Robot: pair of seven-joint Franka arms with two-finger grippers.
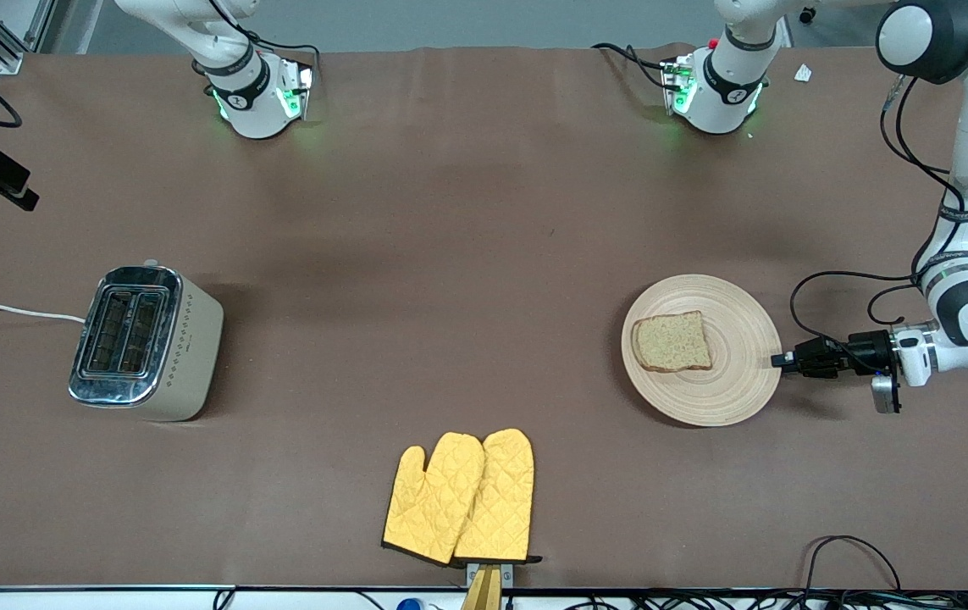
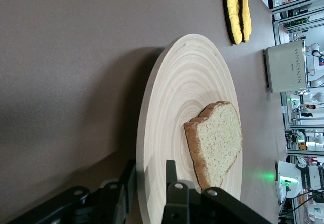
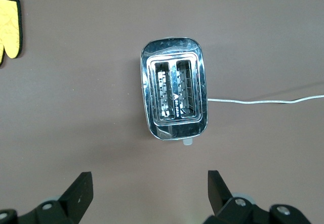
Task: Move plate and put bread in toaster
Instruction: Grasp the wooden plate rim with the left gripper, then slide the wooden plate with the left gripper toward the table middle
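Note:
The wooden plate lies toward the left arm's end of the table with the bread flat on it. My left gripper is low at the plate's rim. In the left wrist view the gripper has one finger under the rim and one on top of the plate, closing on it, close to the bread. The toaster stands toward the right arm's end, slots up and empty. My right gripper is open and empty, high over the table beside the toaster; it is at the left edge of the front view.
A pair of yellow oven mitts lies near the table's front edge, midway between toaster and plate. The toaster's white cord runs off the right arm's end of the table. Black cables hang by the left arm.

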